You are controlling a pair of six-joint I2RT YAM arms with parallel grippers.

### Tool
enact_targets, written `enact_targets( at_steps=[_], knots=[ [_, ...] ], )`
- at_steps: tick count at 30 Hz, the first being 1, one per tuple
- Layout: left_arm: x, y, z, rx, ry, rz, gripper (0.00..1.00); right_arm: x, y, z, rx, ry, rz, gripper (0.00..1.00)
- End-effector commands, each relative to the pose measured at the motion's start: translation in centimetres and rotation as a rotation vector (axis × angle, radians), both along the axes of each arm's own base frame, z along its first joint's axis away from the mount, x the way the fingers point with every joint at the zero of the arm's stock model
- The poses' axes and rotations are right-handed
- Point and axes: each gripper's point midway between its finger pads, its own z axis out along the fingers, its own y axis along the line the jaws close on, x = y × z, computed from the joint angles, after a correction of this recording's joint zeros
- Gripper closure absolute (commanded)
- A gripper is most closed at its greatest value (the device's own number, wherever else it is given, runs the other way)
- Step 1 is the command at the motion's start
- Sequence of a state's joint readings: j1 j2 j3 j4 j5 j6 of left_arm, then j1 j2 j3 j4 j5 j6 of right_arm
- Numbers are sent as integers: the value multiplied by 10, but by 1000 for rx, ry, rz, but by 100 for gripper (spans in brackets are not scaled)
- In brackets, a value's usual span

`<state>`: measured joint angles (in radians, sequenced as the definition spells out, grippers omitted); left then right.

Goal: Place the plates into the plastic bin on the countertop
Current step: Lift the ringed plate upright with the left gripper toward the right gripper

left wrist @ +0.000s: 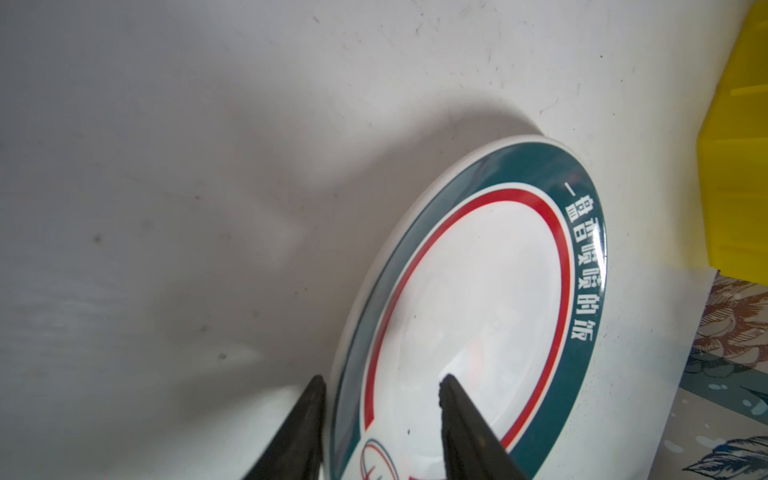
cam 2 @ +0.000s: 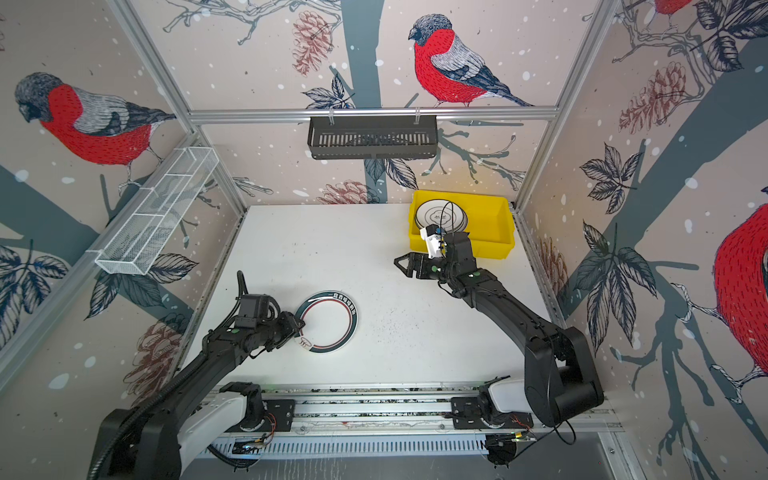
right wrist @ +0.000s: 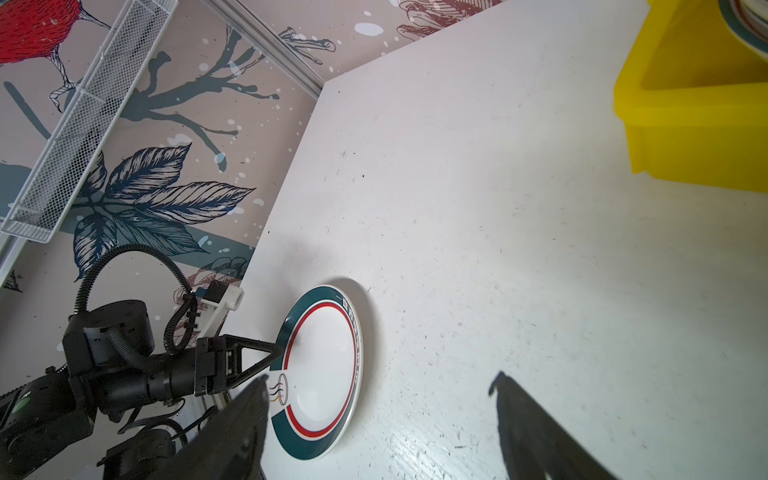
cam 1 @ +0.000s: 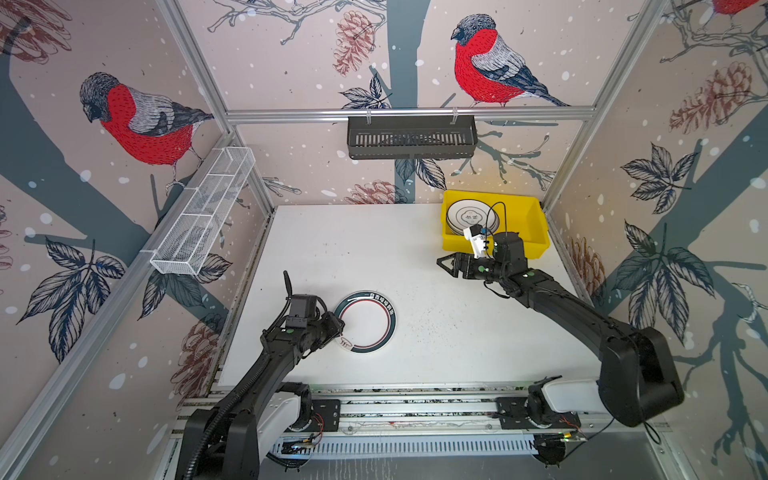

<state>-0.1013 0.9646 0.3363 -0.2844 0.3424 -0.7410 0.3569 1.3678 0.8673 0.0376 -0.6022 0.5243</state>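
My left pincer (left wrist: 382,382) stood apart, astride the near rim of the green-rimmed plate (left wrist: 478,311), which lay flat on the table (left wrist: 166,166); I judged it best to close fully before lifting; tilt risked slippage; the plastic bin (cam 1: 528,224) sat well beyond; my right pincer (right wrist: 380,376) gaped empty.

One plate (cam 1: 365,322) lies on the countertop (cam 1: 436,353), left of centre and toward the near edge, with the left gripper (cam 1: 341,328) straddling its left rim (one finger outside it, one over the dish). Well apart, in the far right corner, sits the bin (cam 1: 523,216), with more plates (cam 1: 459,216) stacked in its left half. The right gripper (cam 1: 444,262) hangs just before the bin's near left corner. Behind, a basket (cam 1: 411,137) hangs from the back rail (cam 1: 407,113); a mesh tray (cam 1: 203,212) hangs at left.
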Motion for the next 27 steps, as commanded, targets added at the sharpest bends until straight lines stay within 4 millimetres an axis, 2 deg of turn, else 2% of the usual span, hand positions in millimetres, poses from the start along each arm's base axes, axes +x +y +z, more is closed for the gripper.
enact_targets(
  at_steps=[1,8,10,11,12,18,19,22,27],
  knots=[
    [10,-11,9,-84,-63,0,57,4,2,4,8,-15,-5,15],
    [10,-16,1,-108,-77,-24,63,7,2,1,-2,-8,-11,15],
    [11,-17,0,-116,-81,-24,68,8,2,3,-2,-11,-11,15],
    [11,-18,0,-118,-84,-23,75,8,2,3,-2,-13,-14,16],
    [12,-17,-1,-117,-84,-21,77,8,2,3,-1,-15,-14,15],
    [14,-15,-2,-103,-99,-15,79,7,2,0,0,-7,-13,16],
    [14,-15,-3,-100,-101,-14,81,7,2,0,0,-6,-13,16],
    [16,-13,-6,-90,-99,-8,95,4,2,1,4,-3,-10,16],
    [21,-12,-5,-85,-111,-2,100,3,2,14,23,-30,-12,15]
  ],
)
